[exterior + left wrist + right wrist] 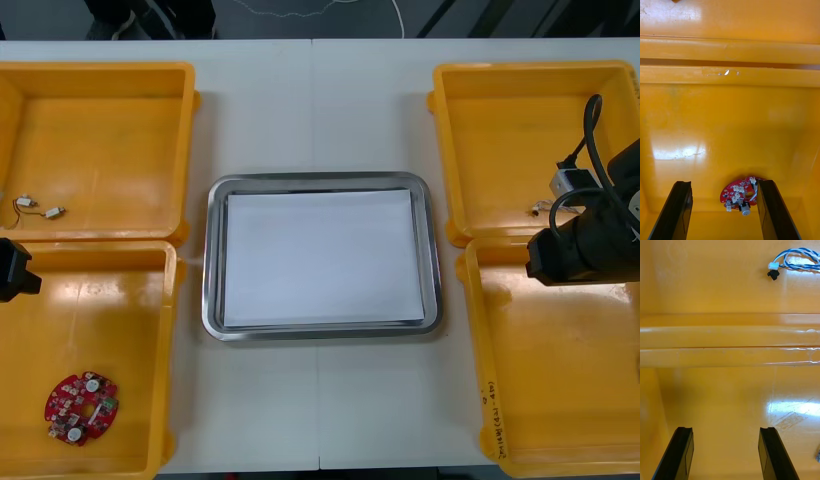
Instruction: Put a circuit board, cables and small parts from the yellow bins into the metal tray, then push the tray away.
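The round red circuit board (pixel 80 407) lies flat in the lower left of the frame, on the floor of the lower left yellow plastic bin (pixel 150 300). The left gripper (pixel 14 270) hangs at the left edge of the frame, about mid-height, over the top wall of that bin. The board therefore sits toward the bottom of the frame from it.

In the left wrist view the 2 black fingers (pixel 679 210) stand apart with nothing between the pads. The board appears in the gap, off-centre and close against 1 finger. Being round, it has no long axis to line up with. The coming reach probably needs a short travel down the frame, a small sideways shift to centre the board, and then a descent.

The right gripper (pixel 725 429) is at the right edge of the frame, well apart from the board, with its fingers also apart. A twisted blue and white cable (pixel 797 258) lies beyond the bin walls ahead of it. The shiny metal tray with the white inside (pixel 215 250) sits in the centre, holding none of the parts.
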